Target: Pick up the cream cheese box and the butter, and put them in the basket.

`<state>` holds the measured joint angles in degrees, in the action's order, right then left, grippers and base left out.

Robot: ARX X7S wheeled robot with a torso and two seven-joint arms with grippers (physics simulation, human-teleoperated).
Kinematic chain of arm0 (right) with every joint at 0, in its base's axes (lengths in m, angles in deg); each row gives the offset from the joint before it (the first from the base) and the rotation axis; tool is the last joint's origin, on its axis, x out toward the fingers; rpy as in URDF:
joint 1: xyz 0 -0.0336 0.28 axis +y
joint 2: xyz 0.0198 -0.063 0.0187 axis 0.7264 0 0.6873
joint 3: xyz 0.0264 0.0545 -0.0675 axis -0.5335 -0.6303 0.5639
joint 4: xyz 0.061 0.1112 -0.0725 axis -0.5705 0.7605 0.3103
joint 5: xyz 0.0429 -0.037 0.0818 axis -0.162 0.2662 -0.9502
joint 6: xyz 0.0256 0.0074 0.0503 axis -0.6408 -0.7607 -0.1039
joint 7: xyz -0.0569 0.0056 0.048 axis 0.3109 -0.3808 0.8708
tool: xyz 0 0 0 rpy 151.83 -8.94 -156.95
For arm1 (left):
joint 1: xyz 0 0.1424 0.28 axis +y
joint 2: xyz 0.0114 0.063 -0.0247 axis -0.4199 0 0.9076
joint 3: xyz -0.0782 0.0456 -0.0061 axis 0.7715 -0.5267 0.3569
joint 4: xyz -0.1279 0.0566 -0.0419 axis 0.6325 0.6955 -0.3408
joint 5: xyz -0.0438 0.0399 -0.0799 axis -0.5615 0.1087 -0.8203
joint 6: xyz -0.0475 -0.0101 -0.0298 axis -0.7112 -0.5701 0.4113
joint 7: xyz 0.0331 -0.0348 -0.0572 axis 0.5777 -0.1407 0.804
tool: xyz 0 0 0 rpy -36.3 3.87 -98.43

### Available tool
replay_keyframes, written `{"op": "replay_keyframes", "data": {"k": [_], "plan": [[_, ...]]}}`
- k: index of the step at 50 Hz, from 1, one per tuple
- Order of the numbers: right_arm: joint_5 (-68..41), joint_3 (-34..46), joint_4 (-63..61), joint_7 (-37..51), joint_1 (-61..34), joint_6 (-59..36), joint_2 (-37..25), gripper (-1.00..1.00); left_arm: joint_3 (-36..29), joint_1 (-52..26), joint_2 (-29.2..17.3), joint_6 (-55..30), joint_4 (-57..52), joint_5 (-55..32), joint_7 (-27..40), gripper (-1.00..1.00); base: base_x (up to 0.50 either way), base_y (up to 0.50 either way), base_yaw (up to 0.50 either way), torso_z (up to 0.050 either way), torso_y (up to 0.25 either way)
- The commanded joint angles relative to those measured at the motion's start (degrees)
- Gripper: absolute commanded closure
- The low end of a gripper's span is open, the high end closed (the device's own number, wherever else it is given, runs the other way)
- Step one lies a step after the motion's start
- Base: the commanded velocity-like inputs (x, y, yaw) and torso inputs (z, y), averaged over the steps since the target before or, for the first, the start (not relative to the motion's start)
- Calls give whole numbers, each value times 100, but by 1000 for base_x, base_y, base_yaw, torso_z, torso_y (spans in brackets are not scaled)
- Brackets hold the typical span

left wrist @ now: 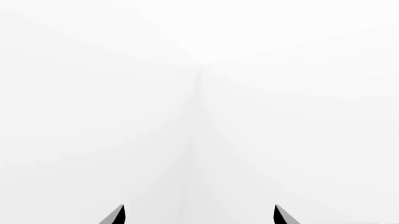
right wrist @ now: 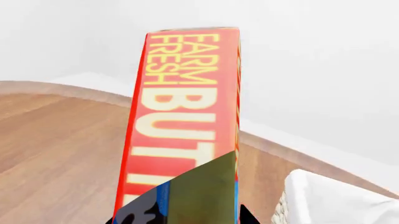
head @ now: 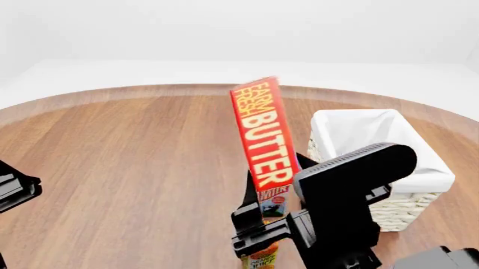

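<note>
On my screens: counter (head: 134, 162), wood with fine straight grain, smooth satin finish. Butter (head: 262, 134), printed carton, smooth, faintly glossy. Basket (head: 408, 210), rough cream weave; its liner (head: 374, 134), matt white cloth. Right gripper (head: 262, 221), matt black, plastic-looking.

Wooden table (head: 134, 157) (round) under basket (head: 404, 168)

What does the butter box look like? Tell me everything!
The butter is a long, thin red box, cardboard by the look of it, with yellow "FARM FRESH" and pale "BUTTER" lettering down one side. It stands nearly on end in the air above the wooden table, tilted a little. The right tool grips its lower end. The white-lined basket sits just beside it, not touching.
</note>
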<state>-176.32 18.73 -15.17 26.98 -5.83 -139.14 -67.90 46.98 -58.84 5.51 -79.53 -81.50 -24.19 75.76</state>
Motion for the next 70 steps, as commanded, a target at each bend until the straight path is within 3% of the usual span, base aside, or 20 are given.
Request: {"op": "replay_keyframes", "data": {"k": [1,8,23,42,50,70], "plan": [[-294,-1147,124,-289,-689,29,-1154,100,128,11,103,-10,-11,50,-155,-100,0,0,0,0,0],[-171,-1638,521,-888,-1026,-176,-1908,100,109,12,94,-28,-25,75,-150,-100,0,0,0,0,1],[934,-1803,1854,-2522,-1483,-497,-2125,100,119,29,81,-36,-32,67,-139,-100,0,0,0,1,1],[2174,-766,4209,-4706,-2856,-1085,-1754,100,47,-31,86,-26,50,113,-139,-100,0,0,0,1,1],[2254,-708,5131,-5022,-2834,-1013,-1673,100,50,-20,85,-15,51,112,-134,-100,0,0,0,0,1],[3296,237,5946,-6301,-2688,-739,-1752,100,35,-34,65,-60,25,101,-117,-100,0,0,0,1,2]]}}
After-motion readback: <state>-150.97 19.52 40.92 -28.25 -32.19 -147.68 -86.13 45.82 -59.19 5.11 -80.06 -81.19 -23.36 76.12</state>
